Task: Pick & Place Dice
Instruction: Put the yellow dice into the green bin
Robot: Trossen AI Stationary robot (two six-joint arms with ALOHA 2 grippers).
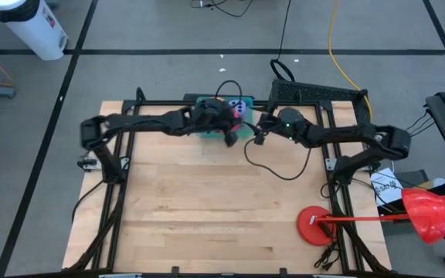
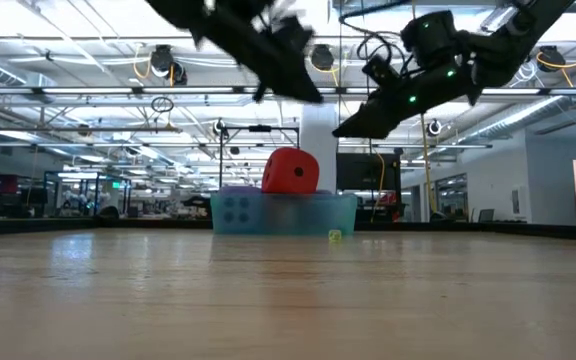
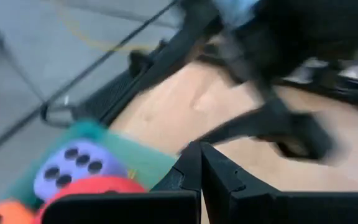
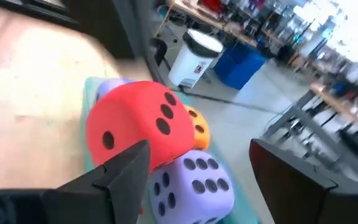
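Note:
A teal bin (image 1: 207,125) stands at the table's far middle and holds the dice. The red die (image 4: 138,130) lies on top of the others and rises above the bin's rim (image 2: 290,170). A purple die (image 4: 191,186) and the orange die (image 4: 197,127) lie beside it, and a second purple die (image 4: 114,87) shows behind. My left gripper (image 3: 201,168) is shut and empty, raised over the bin's near right side (image 1: 229,133). My right gripper (image 4: 197,174) hangs open just right of the bin (image 1: 258,133), above the dice and clear of them (image 2: 353,125).
A black cable (image 1: 276,164) loops over the table's middle right. A red desk lamp (image 1: 315,225) with a round base stands at the near right edge. Bare wood spreads across the near half of the table (image 1: 207,208).

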